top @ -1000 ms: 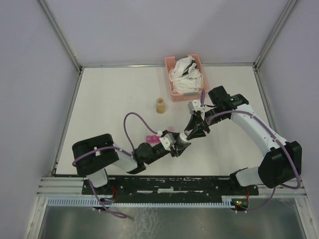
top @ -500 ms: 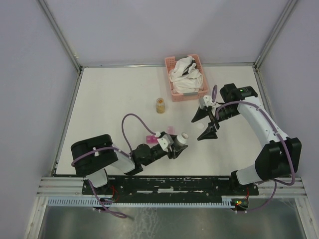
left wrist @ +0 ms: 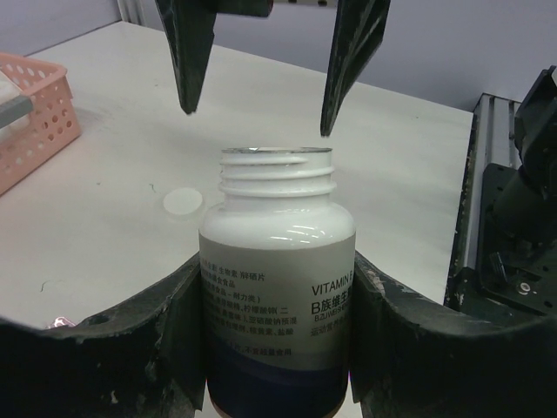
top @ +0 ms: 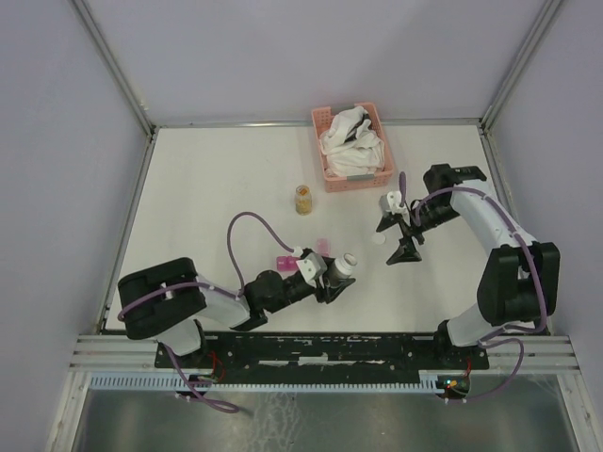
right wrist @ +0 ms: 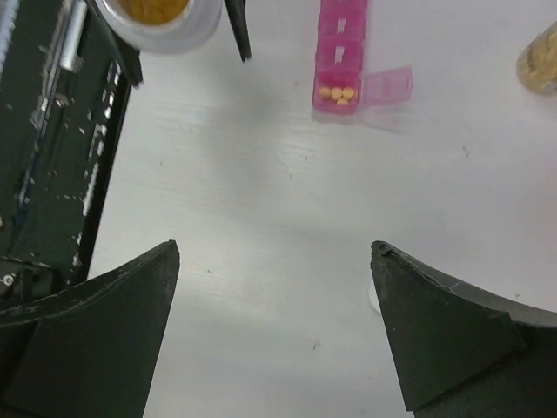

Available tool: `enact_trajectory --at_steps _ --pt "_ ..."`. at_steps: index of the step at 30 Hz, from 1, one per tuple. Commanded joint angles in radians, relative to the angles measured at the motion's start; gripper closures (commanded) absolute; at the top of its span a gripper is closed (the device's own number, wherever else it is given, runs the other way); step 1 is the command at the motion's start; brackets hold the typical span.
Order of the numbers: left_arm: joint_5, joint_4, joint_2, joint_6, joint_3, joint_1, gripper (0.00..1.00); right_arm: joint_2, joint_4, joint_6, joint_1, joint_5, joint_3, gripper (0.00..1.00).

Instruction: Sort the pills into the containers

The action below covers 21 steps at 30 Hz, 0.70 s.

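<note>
My left gripper (left wrist: 277, 261) is shut on a white vitamin bottle (left wrist: 277, 235), upright in the left wrist view, its threaded neck uncapped. From above the bottle (top: 341, 264) lies tilted toward the right arm. In the right wrist view its mouth (right wrist: 157, 12) shows yellow pills inside. The bottle's white cap (top: 379, 239) lies on the table. The pink pill-box strip (right wrist: 341, 43) has one compartment open, with four yellow pills (right wrist: 336, 92) in it. From above, the left arm partly hides the strip (top: 322, 245). My right gripper (top: 397, 237) hangs open and empty just right of the cap.
An amber bottle (top: 303, 199) stands mid-table, behind the strip. A pink lattice basket (top: 332, 172) with white cloths sits at the back. The right gripper's fingers (left wrist: 348, 52) hang beyond the bottle's mouth in the left wrist view.
My right gripper opened and drew back to the right from the bottle's mouth, and the white cap now lies on the table. The left gripper kept hold of the bottle and barely moved.
</note>
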State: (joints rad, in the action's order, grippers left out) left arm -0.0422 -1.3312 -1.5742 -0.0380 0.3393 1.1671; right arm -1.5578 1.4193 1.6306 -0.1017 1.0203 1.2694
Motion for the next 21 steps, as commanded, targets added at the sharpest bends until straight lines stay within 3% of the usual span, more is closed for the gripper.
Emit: enact_trajectory --at_steps 1,9,16,21 --pt "0.012 0.007 0.059 -0.033 -0.001 -0.001 0.97 0.042 -0.280 -0.035 0.006 -0.151 -0.109 0.00" --pt "0.003 0.019 0.107 -0.037 -0.049 0.000 0.97 -0.062 -0.324 0.090 0.002 -0.344 -0.101 0.00" --pt "0.000 0.038 0.139 -0.043 -0.066 -0.002 0.97 -0.139 -0.412 0.076 -0.038 -0.469 -0.130 0.01" --pt "-0.003 0.056 0.146 -0.035 -0.064 -0.001 0.97 -0.207 -0.473 -0.003 -0.055 -0.458 -0.067 0.02"
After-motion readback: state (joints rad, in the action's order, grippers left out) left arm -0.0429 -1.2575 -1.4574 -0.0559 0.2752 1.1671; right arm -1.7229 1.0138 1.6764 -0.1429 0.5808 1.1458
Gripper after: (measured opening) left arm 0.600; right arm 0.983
